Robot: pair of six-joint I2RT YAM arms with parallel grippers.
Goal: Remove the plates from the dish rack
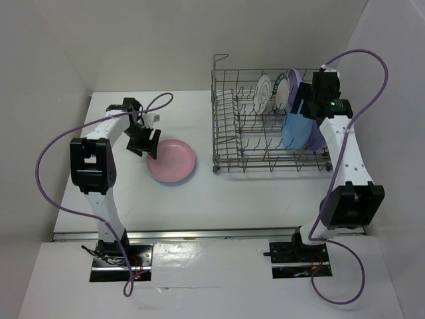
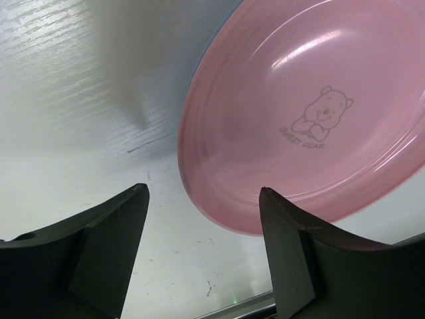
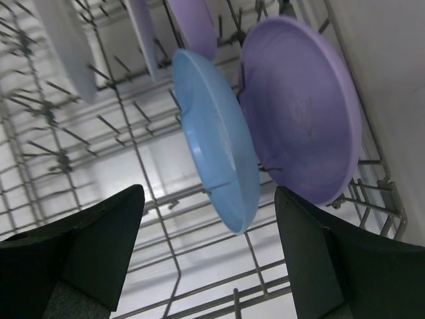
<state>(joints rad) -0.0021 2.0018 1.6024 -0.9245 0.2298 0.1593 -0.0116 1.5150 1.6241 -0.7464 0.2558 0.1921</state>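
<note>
A pink plate [image 1: 171,161] with a bear print lies flat on the table, left of the dish rack [image 1: 226,143]. My left gripper [image 1: 147,141] hangs open by its left rim, holding nothing. In the left wrist view the pink plate [image 2: 319,106] lies just past the left gripper [image 2: 204,193]. Two white patterned plates [image 1: 263,93], a blue plate [image 1: 292,129] and lilac plates [image 1: 317,137] stand in the rack. My right gripper [image 1: 300,111] is open over the blue plate. In the right wrist view the right gripper [image 3: 207,191] has the blue plate [image 3: 212,139] edge-on beyond its fingertips, untouched, with a lilac plate [image 3: 302,106] beside it.
White walls close in the table on the left, back and right. The rack's tall wire end [image 1: 220,73] and upright tines [image 3: 199,286] surround the standing plates. The right wall runs close to the rack's right side. A metal strip edges the table's front.
</note>
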